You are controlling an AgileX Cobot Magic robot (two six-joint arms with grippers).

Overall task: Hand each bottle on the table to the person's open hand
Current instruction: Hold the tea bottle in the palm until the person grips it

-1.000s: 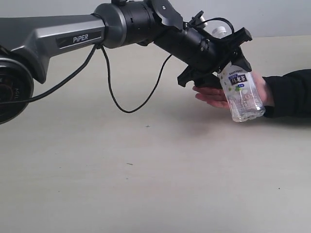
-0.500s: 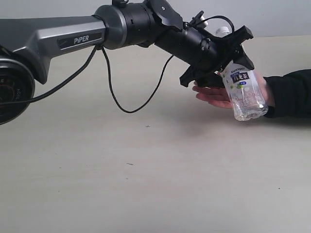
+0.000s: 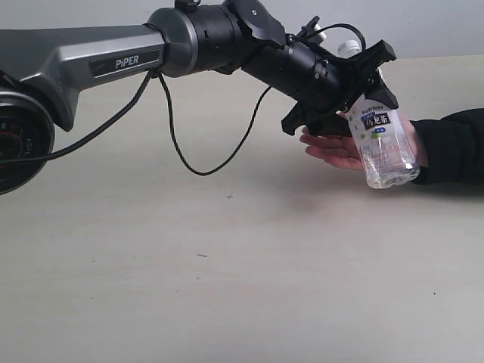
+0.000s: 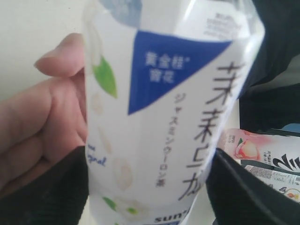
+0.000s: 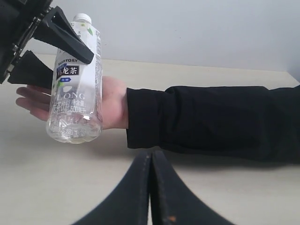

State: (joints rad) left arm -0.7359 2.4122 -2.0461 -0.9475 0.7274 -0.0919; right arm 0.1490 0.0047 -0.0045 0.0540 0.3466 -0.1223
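Observation:
My left gripper (image 3: 361,94) is shut on the bottle (image 3: 382,140) with the white label and blue triangle, which hangs cap up and slightly tilted. It sits right at the person's open hand (image 3: 333,151) on the right of the table (image 3: 227,265); whether it touches the palm is unclear. In the left wrist view this bottle (image 4: 168,117) fills the picture between the jaws of the left gripper (image 4: 150,187), with the hand (image 4: 42,117) beside it. The right wrist view shows the bottle (image 5: 75,93), the hand (image 5: 112,103) and my right gripper (image 5: 151,187), shut and empty.
The person's black sleeve (image 3: 454,144) lies along the table's right side. A black cable (image 3: 197,162) loops down from the left arm (image 3: 113,60). Beyond the held bottle, a pink-labelled bottle (image 4: 243,145) and other labelled bottles (image 4: 276,171) show.
The left gripper and its bottle have drifted slightly to the right, closer over the open palm. The hand and the right gripper have stayed put.

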